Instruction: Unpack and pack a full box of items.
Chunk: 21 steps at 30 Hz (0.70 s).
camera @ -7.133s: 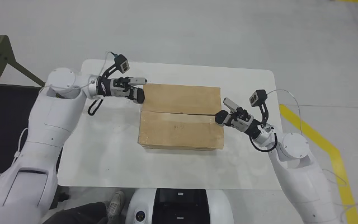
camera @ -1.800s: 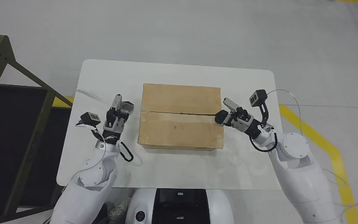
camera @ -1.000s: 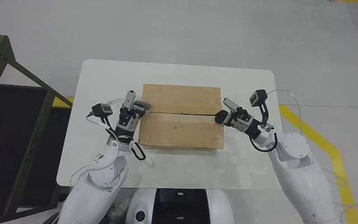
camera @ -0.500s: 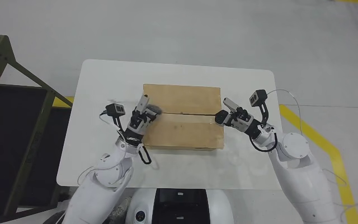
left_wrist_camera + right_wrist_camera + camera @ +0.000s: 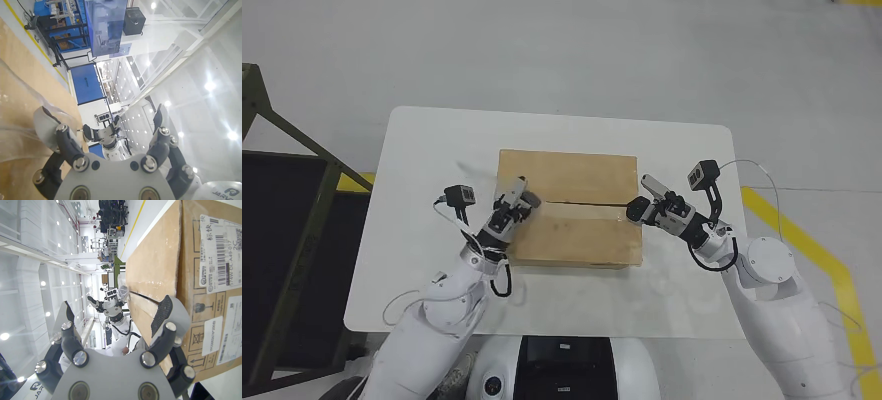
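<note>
A closed cardboard box (image 5: 567, 205) lies in the middle of the white table, its two top flaps meeting in a seam along its length. My left gripper (image 5: 517, 200) is open over the seam's left end. In the left wrist view the left gripper (image 5: 102, 121) has one finger (image 5: 45, 121) lying on the box top (image 5: 28, 91), among wrinkled clear tape. My right gripper (image 5: 642, 198) is open at the box's right end. In the right wrist view the right gripper (image 5: 115, 311) has one finger (image 5: 164, 308) at the top edge by the seam.
The white table (image 5: 422, 150) has bare room left of the box and in front of it. A dark green frame (image 5: 282, 130) stands off the table's left side. Shipping labels (image 5: 217, 256) cover the box's right end face.
My left arm has swung from the table's left side rightward onto the box's left end at the seam. The right arm and the box have not moved.
</note>
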Available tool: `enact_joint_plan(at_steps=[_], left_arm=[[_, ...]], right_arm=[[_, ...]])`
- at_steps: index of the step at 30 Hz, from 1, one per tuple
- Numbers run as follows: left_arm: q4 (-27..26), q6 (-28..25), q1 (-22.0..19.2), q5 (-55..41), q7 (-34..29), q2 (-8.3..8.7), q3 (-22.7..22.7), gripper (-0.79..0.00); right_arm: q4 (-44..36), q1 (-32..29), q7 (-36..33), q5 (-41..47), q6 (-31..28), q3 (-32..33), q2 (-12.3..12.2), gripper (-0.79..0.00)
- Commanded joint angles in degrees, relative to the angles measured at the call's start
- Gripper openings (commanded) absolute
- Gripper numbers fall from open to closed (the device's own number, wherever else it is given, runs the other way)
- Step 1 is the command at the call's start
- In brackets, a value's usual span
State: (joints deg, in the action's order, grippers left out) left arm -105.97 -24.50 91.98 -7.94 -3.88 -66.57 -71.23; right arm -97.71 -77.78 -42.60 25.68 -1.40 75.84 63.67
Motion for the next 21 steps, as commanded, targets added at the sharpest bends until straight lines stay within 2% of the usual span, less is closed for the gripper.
enact_joint_plan(at_steps=[1,6,10,13,21], left_arm=[[0.56,-0.13,-0.19,1.37,0.48,-0.11,0.14,0.0],[1.77,-1.3,-0.42,3.17,1.19,-0.44,0.74,0.0],[1.1,-5.88,0.11,3.54,3.42,-0.68,-0.03,0.0],[0.13,-7.3,0.64,3.23,4.31,-0.77,-0.95,0.0],[-1.63,-4.01,0.12,0.58,3.38,-0.74,-4.69,0.0]], right_arm=[[0.0,0.0,0.0,0.0,0.0,0.0,0.0,0.0],[0.0,0.0,0.0,0.0,0.0,0.0,0.0,0.0],[0.0,0.0,0.0,0.0,0.0,0.0,0.0,0.0],[0.0,0.0,0.0,0.0,0.0,0.0,0.0,0.0],[0.0,0.0,0.0,0.0,0.0,0.0,0.0,0.0]])
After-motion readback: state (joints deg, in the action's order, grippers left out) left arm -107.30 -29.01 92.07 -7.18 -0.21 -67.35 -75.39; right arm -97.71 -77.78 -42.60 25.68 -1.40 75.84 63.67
